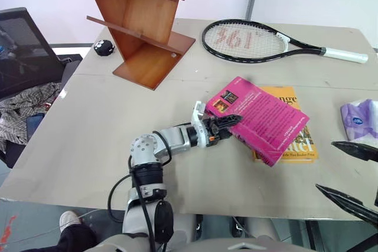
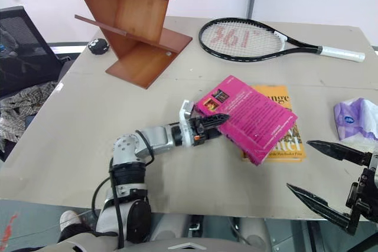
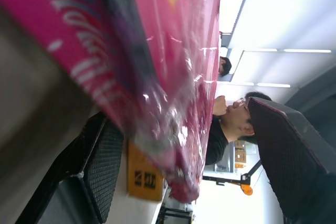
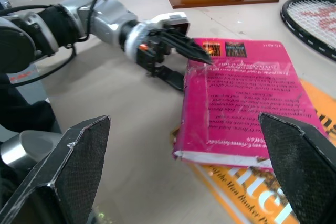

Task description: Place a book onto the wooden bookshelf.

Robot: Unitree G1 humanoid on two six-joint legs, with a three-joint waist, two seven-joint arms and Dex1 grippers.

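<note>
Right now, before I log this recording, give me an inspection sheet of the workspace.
Surface: beige table, bare in front.
Job's things: pink book lies on a yellow book; wooden bookshelf stands at the far left.
Clutter: tennis racket, purple-white packet, small black object.
Grippers: left gripper open, one finger over and one under the pink book's corner; right gripper open, apart from the books.
Cables: black cable loops by the left arm.
Surroundings: black chair with cloth; a person beyond.
</note>
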